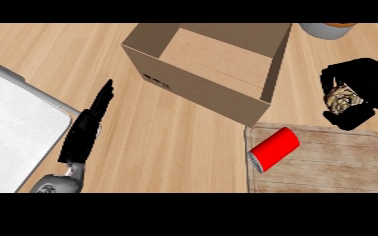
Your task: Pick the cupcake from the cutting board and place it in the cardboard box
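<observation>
Brown cardboard is what we see first: the cardboard box [214, 67] stands open on the wooden counter [170, 145], and we take it as our landmark. We look down into it and see only its bare floor.

To the right of the box, a little lower than its top edge, the right hand [353, 96] is in the air. Its black fingers are curled round the cupcake [342, 100], so we see only a part of its pale, brownish surface between them. The cupcake is therefore outside the box, beside its right wall, and above the upper edge of the cutting board [325, 165].

The cutting board lies just below the right corner of the box, and its wood looks grey and worn. On the board, near its left edge, a red can [275, 148] lies on its side.

To the left of the box, well apart from it, the left hand [87, 127] rests with straight fingers that point up toward the box. It holds nothing. Further left we see a white tray [22, 125] with a grey rim.

Behind the box, at its upper right, a grey round container [328, 29] is partly cut by the edge.
</observation>
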Action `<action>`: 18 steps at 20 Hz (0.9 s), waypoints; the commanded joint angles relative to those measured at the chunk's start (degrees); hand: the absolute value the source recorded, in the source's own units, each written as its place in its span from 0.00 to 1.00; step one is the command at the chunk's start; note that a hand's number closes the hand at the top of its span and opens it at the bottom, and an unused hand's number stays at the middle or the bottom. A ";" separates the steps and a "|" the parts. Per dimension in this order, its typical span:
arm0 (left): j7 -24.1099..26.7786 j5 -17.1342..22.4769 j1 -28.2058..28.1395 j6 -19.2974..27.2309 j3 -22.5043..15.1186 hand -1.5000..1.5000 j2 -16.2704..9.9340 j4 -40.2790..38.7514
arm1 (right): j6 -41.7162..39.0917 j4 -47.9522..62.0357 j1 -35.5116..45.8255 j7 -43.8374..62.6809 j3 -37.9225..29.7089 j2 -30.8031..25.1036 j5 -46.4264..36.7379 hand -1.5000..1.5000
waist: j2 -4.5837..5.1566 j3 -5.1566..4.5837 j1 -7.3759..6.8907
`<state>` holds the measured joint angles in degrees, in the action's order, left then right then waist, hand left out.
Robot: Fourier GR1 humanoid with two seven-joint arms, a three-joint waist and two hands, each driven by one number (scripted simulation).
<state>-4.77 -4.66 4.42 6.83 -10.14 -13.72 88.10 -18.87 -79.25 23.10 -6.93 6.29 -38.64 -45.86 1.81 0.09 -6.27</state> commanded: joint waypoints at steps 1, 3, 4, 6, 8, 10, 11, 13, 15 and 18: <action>0.12 -0.99 -0.59 0.48 3.02 0.50 -3.10 -1.37 | 3.16 12.83 10.83 -8.70 -0.98 -1.37 -1.55 1.00 | -0.27 0.08 0.18; 0.57 -1.87 -0.19 2.72 2.79 0.50 -1.16 -2.80 | 1.78 18.04 17.14 -10.55 -2.95 -1.35 -0.02 1.00 | -0.41 0.02 1.05; -0.12 -0.30 -0.42 0.81 3.59 0.50 -2.51 -1.72 | 3.66 21.42 18.44 -11.93 -2.16 1.94 0.08 1.00 | -0.42 0.04 0.90; -0.81 -0.08 -2.24 0.94 3.68 0.50 -2.98 0.59 | -0.96 22.23 22.29 -16.91 -4.39 1.02 4.71 1.00 | -0.98 0.01 1.75; 1.34 -0.18 -2.01 1.50 3.90 0.50 -2.09 -2.64 | -0.56 23.19 23.40 -19.45 -7.66 4.73 9.92 1.00 | -0.83 0.00 2.42; -1.70 -0.58 -0.02 2.32 4.13 0.50 -2.20 -0.68 | -4.35 25.62 26.58 -22.47 -10.39 4.96 14.33 1.00 | -0.99 0.04 2.80; -0.26 -1.00 -2.63 3.02 2.72 0.50 -0.83 -0.63 | -5.04 27.26 28.99 -23.48 -10.26 5.92 14.72 1.00 | -0.96 -0.01 2.38; -0.13 -0.72 -3.43 1.73 3.94 0.50 -3.21 0.20 | -8.41 30.05 32.59 -24.67 -12.11 5.65 17.22 1.00 | -1.15 -0.04 2.75; -2.55 -1.51 -0.33 3.35 3.51 0.50 -0.99 -1.94 | -10.71 30.71 36.73 -23.08 -10.71 8.49 17.34 1.00 | -1.36 -0.10 4.25; -3.24 -0.14 -0.10 2.17 5.10 0.50 -2.36 -0.58 | -8.09 35.92 40.12 -24.93 -10.56 11.99 16.68 1.00 | -1.18 -0.08 3.87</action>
<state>-6.03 -4.35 1.39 7.89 -8.60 -14.58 89.24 -26.81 -48.17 57.59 -30.58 -4.27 -30.57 -29.94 0.50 0.08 -2.77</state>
